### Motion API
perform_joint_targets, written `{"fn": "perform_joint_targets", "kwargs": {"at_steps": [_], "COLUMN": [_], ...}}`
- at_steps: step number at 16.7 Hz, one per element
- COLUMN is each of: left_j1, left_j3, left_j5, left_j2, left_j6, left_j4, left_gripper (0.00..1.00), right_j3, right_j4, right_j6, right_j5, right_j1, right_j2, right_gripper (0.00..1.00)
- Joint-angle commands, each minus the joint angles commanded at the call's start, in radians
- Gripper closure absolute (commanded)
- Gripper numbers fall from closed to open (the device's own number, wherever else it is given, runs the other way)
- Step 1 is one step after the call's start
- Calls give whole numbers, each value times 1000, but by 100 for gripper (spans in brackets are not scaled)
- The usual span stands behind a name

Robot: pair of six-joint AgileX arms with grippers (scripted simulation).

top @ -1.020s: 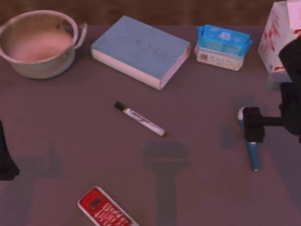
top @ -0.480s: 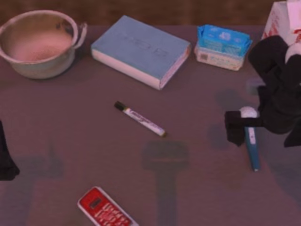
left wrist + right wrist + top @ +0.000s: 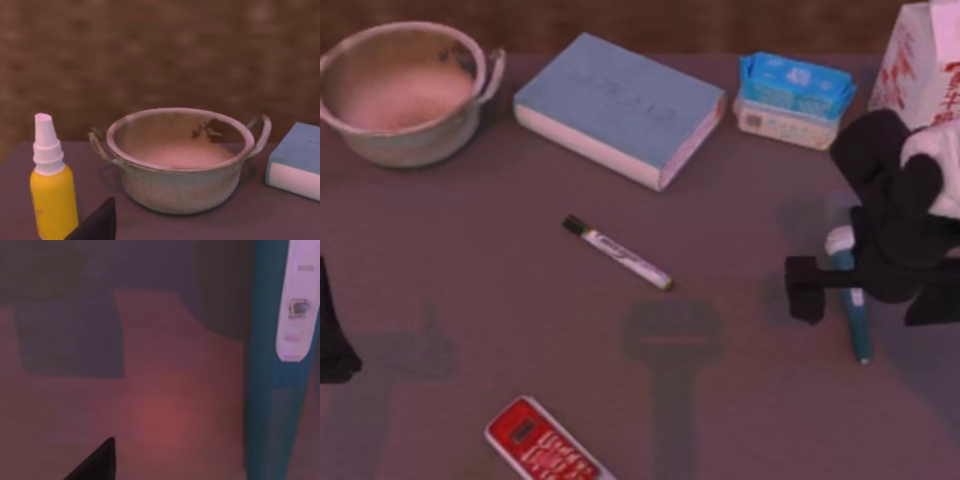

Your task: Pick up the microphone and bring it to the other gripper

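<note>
— Slid left and a touch nearer over the last second. Talking of the right gripper, low over the table's right side.

— Any hold on the microphone?

— None. Spread wide open, straddling the handle. One dark finger left of it and clearly apart. Nothing clamped.

— And from the right wrist?

— Just the teal handle with its white switch strip, plus one black fingertip well off to the side, bare table between.

— Lying where, then?

— Flat on the table, right side, same spot as a second ago. Whitish head toward the far edge, tapered handle pointing near.

— Left gripper?

— Parked at the left edge, on the near side.

— Anything else around?

— Plenty:
- Worn two-handled pot at far left, with a yellow spray bottle beside it in the left wrist view.
- Blue book at far centre.
- Blue tissue pack farther right.
- Red-and-white carton in the far right corner.
- White marker with a black cap mid-table.
- Red calculator at the near edge.
</note>
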Motion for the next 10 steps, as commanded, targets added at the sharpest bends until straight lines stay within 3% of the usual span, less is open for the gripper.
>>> {"fn": "perform_joint_targets", "kwargs": {"at_steps": [5,10], "left_j1": [0,0], "left_j3": [0,0], "left_j5": [0,0], "left_j2": [0,0], "left_j6": [0,0], "left_j4": [0,0], "left_gripper": [0,0], "right_j3": [-64,-69], "right_j4": [196,210], "right_j6": [-2,-2], "right_j5": [1,1], "right_j1": [-4,-5], "right_j2": [131,142], "right_gripper": [0,0]}}
